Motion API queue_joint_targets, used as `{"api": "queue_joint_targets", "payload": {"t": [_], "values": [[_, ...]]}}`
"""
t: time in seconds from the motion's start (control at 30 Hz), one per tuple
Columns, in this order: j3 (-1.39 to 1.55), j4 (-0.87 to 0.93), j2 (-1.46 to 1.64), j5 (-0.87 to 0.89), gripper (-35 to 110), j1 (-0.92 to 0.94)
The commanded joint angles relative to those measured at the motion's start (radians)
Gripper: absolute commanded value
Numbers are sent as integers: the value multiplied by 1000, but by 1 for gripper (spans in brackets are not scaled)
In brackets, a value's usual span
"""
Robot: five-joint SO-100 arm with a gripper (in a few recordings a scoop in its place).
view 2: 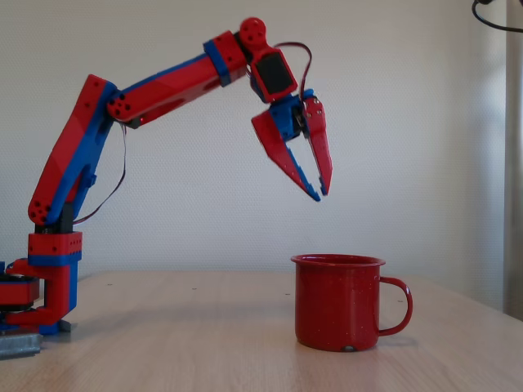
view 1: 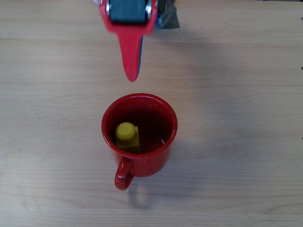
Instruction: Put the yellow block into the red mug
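Yellow block inside red mug

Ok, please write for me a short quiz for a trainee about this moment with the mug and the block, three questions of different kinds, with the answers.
1. True or false: the yellow block lies inside the red mug.
2. Multiple choice: in the fixed view, where is the gripper?
A. inside the mug
B. in the air above the mug, apart from it
C. resting on the table
3. Short answer: in the overhead view, toward which edge of the picture does the mug's handle point?

Key
1. True.
2. B. The fingers are nearly together at the tips and hold nothing.
3. The bottom edge.
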Motion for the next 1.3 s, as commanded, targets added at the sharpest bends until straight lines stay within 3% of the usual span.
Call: {"api": "queue_joint_targets", "payload": {"t": [0.0, 0.27, 0.47, 0.7, 1.27], "values": [[31, -26, 167, 2, 0, 20], [52, 11, 344, -3, 0, 18], [230, 32, 580, -9, 0, 15], [681, -38, 968, -29, 0, 2], [1875, -520, 1651, -23, 0, -86]]}}
